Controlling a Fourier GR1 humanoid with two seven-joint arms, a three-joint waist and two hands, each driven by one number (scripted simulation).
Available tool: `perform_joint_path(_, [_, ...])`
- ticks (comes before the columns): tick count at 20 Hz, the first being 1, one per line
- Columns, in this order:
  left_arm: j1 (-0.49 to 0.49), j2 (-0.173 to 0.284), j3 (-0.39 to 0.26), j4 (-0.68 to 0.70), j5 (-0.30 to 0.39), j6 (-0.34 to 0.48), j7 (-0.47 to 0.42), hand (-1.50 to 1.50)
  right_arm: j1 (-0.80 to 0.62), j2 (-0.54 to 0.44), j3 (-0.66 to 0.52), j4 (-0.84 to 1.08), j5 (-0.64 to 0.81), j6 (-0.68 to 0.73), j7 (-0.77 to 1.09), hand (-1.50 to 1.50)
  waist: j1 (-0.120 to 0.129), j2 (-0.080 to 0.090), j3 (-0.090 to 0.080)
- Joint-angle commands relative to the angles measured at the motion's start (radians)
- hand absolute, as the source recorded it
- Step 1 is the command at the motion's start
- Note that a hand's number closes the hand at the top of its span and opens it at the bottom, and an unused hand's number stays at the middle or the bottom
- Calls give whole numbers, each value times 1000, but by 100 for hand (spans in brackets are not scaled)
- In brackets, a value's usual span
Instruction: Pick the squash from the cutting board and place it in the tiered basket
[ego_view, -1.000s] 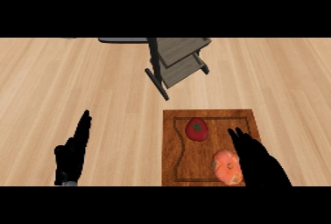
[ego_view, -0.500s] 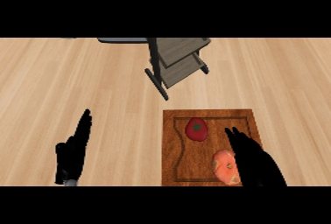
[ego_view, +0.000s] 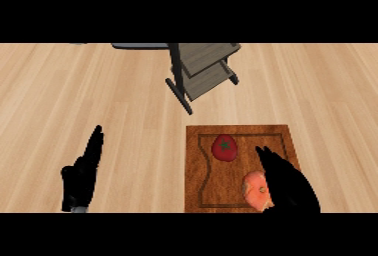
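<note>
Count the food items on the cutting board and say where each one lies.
2. A red tomato lies near the board's far end; an orange squash lies near its front right, partly hidden by the right hand. The hand may hide more.

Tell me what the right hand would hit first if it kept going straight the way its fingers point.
The right hand points up the cutting board, slightly leftward. Its line passes just right of the tomato, so probably bare board, then counter, then the basket beyond. Height is unclear, so it might clip the tomato.
</note>
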Motion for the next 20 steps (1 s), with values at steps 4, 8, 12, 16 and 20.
perform_joint_path(4, [45,1,-1,17,-19,-4,46,0,18,50,-8,58,40,34,70,150,0,6,-7])
perform_joint_path(8, [-20,-13,37,74,-10,-26,53,0,28,43,-26,111,74,28,-45,150,-3,7,-7])
perform_joint_path(12, [0,-32,32,45,-29,-24,63,0,38,70,10,140,169,-23,-132,150,-2,6,-7])
perform_joint_path(16, [34,-37,30,38,-26,-36,41,0,13,83,79,182,284,-46,-149,150,0,6,-7])
perform_joint_path(20, [26,-47,28,56,-48,-22,30,0,-54,185,7,86,312,25,93,150,-4,5,-8])
